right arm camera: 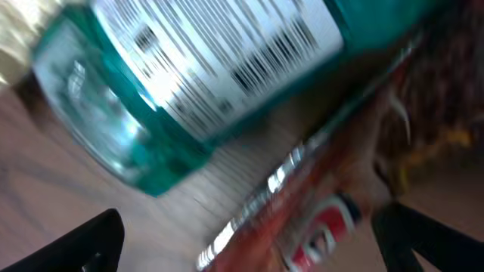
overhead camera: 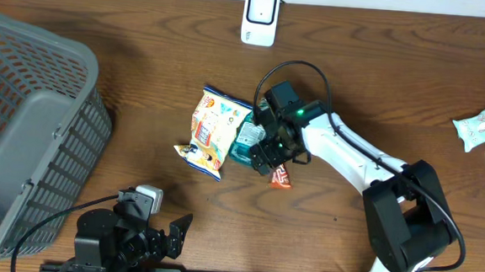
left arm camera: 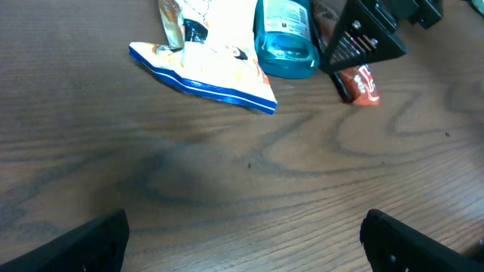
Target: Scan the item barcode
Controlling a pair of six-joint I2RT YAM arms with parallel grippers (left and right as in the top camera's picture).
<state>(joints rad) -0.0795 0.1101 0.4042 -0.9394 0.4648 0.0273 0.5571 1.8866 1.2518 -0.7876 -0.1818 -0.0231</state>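
Hovering over the bottle (overhead camera: 244,143), the right gripper (right arm camera: 253,238) is standing wide, holding nothing. The bottle is lying between a bag (overhead camera: 213,130) and a red packet (overhead camera: 281,179), barcode up; the left gripper (left arm camera: 246,242) is gaping wide, well apart.

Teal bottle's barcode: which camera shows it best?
Right wrist: the teal bottle fills the frame, label barcode facing the camera, slightly blurred. Left wrist shows only one end, no barcode; overhead shows it partly hidden by the right arm.
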